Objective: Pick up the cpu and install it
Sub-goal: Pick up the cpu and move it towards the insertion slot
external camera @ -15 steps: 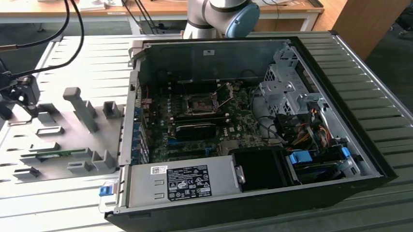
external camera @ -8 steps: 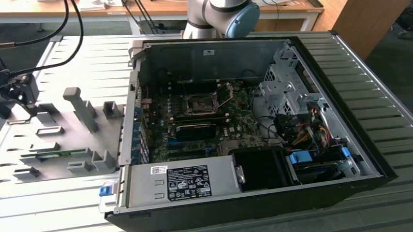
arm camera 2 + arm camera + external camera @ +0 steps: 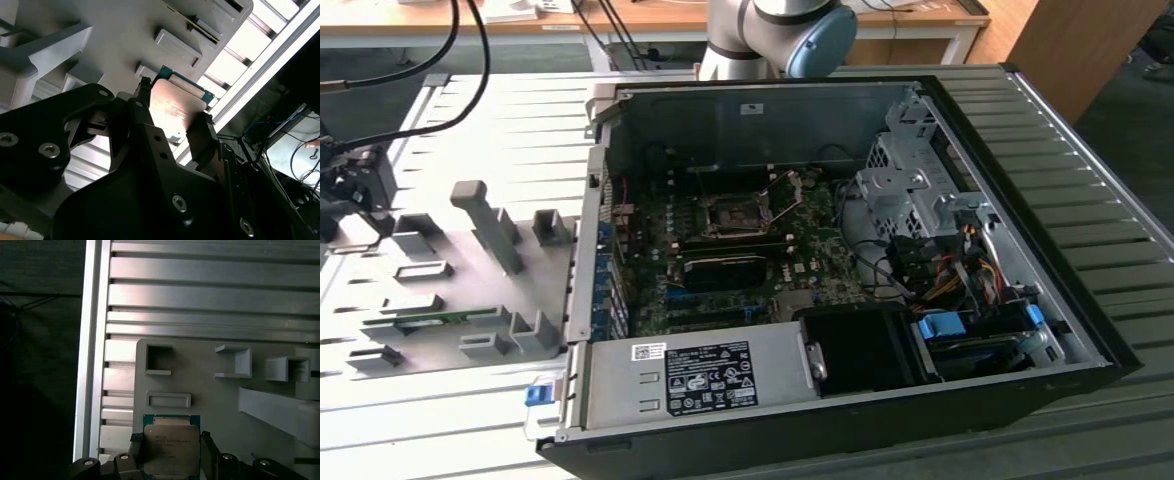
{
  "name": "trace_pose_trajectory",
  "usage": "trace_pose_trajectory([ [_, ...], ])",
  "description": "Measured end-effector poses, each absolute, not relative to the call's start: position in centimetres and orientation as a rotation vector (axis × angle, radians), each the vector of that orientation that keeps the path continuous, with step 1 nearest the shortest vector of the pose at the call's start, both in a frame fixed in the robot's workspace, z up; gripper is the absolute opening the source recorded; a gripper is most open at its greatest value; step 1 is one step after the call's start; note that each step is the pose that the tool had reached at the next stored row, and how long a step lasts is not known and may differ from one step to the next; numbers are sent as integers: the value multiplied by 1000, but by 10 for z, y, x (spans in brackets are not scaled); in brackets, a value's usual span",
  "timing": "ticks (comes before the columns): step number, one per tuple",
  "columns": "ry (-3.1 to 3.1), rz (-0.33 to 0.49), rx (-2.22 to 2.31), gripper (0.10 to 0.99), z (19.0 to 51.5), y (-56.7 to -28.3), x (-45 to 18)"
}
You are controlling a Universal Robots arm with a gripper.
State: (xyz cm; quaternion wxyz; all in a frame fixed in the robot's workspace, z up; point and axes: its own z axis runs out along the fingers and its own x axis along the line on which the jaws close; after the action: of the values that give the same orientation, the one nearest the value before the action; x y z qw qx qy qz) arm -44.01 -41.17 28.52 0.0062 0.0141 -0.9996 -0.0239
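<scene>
Your cpu [image 3: 169, 450] sits with its metal top plate showing between the fingers of the gripper [image 3: 175, 102], which clamp two opposite edges of it in both wrist views. It hangs at the grey fixture plate [image 3: 210, 390], near the pocketed blocks; it has lifted clear. Judge the pick made. The install is all left: the socket [image 3: 731, 215] inside the open computer case [image 3: 1014, 250] looks unfilled, well apart.
</scene>
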Motion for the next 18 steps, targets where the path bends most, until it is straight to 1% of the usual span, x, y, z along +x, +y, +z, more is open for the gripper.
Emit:
trace_pose_trajectory([
  [18,-3128,-75,44,541,298,-412,-440],
])
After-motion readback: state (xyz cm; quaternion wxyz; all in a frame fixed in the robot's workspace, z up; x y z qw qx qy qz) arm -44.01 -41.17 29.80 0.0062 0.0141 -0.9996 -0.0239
